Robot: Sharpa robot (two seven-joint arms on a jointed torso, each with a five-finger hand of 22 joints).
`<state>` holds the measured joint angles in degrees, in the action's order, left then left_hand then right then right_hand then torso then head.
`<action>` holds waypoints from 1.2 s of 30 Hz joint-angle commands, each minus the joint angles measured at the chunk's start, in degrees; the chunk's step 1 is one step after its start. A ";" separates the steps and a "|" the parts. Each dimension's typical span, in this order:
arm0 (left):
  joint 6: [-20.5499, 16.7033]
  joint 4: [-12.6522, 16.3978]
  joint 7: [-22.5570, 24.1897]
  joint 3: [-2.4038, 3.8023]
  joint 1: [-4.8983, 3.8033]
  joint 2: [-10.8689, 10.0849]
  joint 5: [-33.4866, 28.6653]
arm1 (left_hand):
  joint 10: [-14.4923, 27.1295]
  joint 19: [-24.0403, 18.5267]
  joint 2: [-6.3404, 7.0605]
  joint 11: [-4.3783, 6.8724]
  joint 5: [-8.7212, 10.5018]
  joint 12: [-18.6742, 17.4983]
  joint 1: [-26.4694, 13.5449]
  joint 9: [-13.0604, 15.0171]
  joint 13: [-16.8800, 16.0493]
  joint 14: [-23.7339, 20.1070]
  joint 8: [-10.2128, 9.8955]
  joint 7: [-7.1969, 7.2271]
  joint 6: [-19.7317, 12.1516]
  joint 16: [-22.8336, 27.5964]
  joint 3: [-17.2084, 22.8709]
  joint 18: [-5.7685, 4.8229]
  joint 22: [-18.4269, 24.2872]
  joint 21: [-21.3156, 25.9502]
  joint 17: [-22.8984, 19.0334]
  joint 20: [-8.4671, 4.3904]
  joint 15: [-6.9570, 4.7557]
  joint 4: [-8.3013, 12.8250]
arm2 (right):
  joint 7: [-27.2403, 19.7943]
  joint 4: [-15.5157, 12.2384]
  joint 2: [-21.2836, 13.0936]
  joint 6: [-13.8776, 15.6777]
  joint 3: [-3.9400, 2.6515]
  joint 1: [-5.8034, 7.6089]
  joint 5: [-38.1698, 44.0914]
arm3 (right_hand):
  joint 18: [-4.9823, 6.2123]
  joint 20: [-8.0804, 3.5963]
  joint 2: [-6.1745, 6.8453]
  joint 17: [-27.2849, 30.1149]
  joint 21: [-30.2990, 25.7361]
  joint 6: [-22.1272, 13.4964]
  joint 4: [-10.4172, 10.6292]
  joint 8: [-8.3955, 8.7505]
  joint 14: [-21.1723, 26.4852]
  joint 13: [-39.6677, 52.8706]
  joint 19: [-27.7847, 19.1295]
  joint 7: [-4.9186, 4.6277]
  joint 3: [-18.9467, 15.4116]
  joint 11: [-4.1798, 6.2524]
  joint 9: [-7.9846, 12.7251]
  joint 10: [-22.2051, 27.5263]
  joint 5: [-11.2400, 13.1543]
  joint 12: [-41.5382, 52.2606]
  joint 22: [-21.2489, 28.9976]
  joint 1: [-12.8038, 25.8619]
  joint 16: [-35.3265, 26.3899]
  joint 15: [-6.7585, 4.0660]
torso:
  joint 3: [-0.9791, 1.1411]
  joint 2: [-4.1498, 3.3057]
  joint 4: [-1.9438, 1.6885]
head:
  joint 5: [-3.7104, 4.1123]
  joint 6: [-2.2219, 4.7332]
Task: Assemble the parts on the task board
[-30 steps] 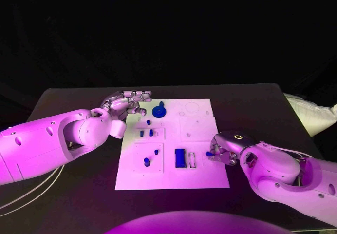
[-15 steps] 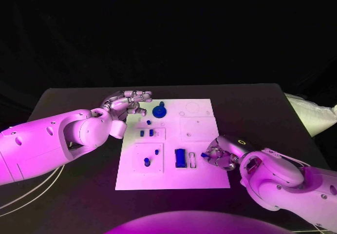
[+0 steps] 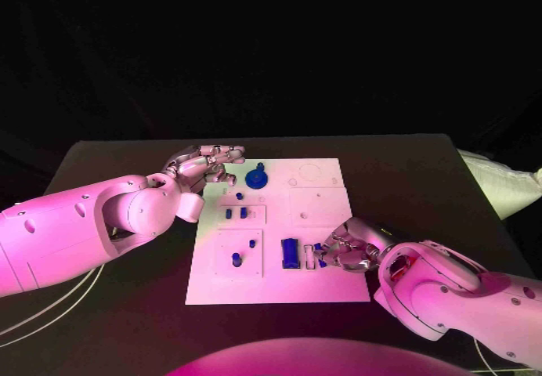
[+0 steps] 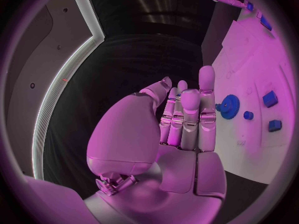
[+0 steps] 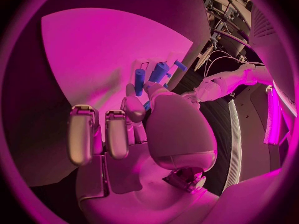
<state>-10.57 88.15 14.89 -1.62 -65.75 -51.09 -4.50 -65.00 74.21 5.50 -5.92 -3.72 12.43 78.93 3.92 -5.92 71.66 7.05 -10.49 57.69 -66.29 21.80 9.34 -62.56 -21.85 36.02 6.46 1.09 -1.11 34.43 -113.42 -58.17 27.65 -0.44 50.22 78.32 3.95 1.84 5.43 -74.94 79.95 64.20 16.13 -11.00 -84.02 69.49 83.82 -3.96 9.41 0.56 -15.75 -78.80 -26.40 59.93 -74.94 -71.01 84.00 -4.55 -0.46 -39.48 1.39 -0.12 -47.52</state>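
Note:
The white task board (image 3: pixel 327 290) lies in the middle of the black table. My right hand (image 3: pixel 348 247) is low over the board's right side and pinches a small blue part (image 3: pixel 321 253) between thumb and finger. The part hangs beside a narrow slot (image 3: pixel 307 257), which sits next to a blue block (image 3: pixel 289 253). In the right wrist view, blue pieces (image 5: pixel 139 78) stand just beyond that hand's thumb. My left hand (image 3: pixel 210 165) hovers off the board's far left corner holding nothing, its fingers (image 4: pixel 190 115) straight and together. A blue gear (image 3: pixel 256 180) stands near it.
Small blue parts sit in the left recesses, one pair (image 3: pixel 235 213) below a single peg (image 3: pixel 236 259). The gear (image 4: pixel 229 106) and small parts (image 4: pixel 270 98) also show past the left hand. Bare black table (image 3: pixel 429 180) surrounds the board.
My right hand has slid left across the board with the blue part, from the right edge to beside the narrow slot. The left hand has stayed where it was.

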 commanded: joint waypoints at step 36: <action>1.21 0.47 0.03 0.06 0.02 -0.06 0.20 | 0.51 -0.45 -0.26 -0.05 0.06 0.46 -0.32 -0.08 -0.07 -0.46 0.13 0.00 -0.50 0.30 -0.47 0.97 0.12 0.41 -0.35 0.19 0.03 0.00 | 0.52 2.09 3.36 -3.52 -0.01 0.14 -0.21 | -0.82 -0.46 -1.34 -6.26 0.83 1.49 0.10 -0.51 -4.31 2.07 0.89 0.44 -1.93 0.32 -0.61 -1.61 0.26 2.96 -1.87 1.29 0.29 -0.16 | 0.09 0.00 0.03 | -0.43 -0.28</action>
<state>-10.50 88.44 14.77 -1.60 -65.75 -51.18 -4.48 -65.01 74.01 5.50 -5.92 -3.72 12.83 78.93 3.92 -5.92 71.69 7.05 -10.49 57.69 -66.29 21.80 9.34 -62.50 -21.64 35.71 6.67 1.13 -1.11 35.03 -111.30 -54.98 25.62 -0.46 50.37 77.20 3.95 1.65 4.36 -74.93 80.57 65.36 16.30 -11.28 -84.02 71.49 84.01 -3.62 7.82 0.97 -16.31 -80.02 -26.39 62.68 -74.92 -69.95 84.00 -4.52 -0.37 -39.51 1.48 -0.58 -47.81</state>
